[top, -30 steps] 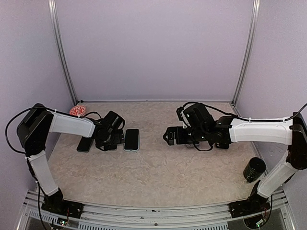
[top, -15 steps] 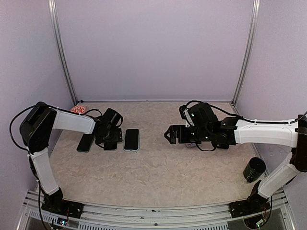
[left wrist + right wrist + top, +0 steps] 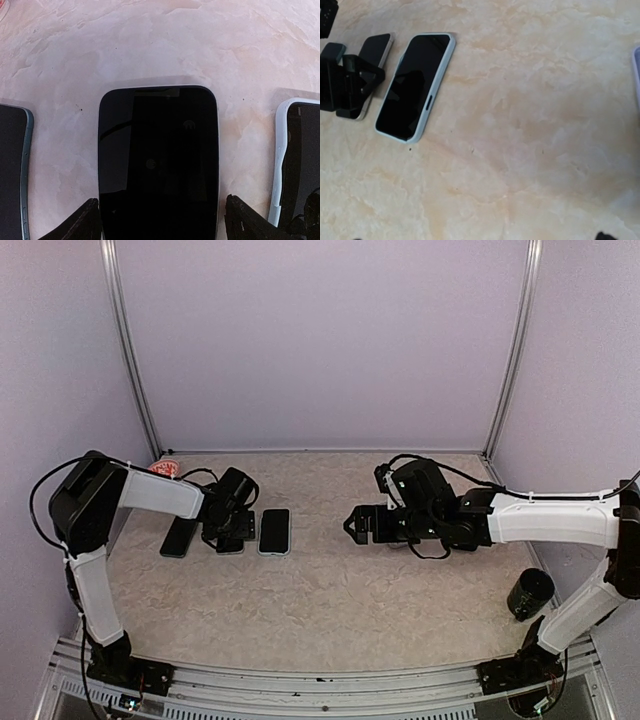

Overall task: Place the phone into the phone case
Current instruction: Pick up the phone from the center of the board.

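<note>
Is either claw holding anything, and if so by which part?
Nothing looks held. The left claw straddles the middle phone at its near end, jaws open beside its long edges; the right claw hangs open, empty.

The phone [image 3: 158, 160] is glossy black glass. The case [image 3: 278, 165] right of it looks smooth pale plastic. The table [image 3: 150, 45] is matt, marbled.

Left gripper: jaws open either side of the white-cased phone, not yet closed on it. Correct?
Wrong phone. The left gripper straddles the bare black phone in the middle, as the left wrist view shows. The white-cased phone lies beside it, outside the fingers. The rest holds: jaws open, not yet closed on it.
</note>
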You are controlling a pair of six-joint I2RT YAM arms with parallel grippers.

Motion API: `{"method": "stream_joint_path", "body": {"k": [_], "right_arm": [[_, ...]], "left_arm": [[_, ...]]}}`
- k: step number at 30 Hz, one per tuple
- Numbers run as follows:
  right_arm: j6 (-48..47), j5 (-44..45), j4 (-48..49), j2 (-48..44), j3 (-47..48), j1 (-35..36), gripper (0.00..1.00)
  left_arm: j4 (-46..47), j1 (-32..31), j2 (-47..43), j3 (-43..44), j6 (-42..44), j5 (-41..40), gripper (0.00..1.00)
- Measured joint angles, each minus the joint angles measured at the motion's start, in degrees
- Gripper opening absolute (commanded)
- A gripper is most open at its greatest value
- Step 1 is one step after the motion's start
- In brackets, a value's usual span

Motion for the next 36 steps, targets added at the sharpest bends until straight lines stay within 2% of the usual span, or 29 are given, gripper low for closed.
{"method": "stream_joint_path", "body": {"k": [4, 9, 15, 28, 36], "right_arm": [[0.0, -0.1, 0.3, 0.0, -0.2, 0.0, 0.99], [0.1, -0.3, 0.7, 0.0, -0.2, 0.0, 0.99], [0.1, -0.9, 0.9, 0.0, -0.2, 0.0, 0.99], [0.0, -1.5, 0.9, 0.0, 0.2, 0.0, 0.99], [0.0, -1.6, 0.9, 0.0, 0.5, 0.0, 0.99]], "left_arm": [[-0.2, 0.1, 0.4, 0.5, 0.2, 0.0, 0.77], [-0.2, 0.2, 0.4, 0.5, 0.0, -0.1, 0.88], [0.2, 0.1, -0.4, -0.5, -0.9, 0.0, 0.90], [-0.1, 1.6, -0.7, -0.1, -1.2, 2.0, 0.89], [-0.3, 1.9, 0.9, 1.4, -1.0, 3.0, 0.81]]}}
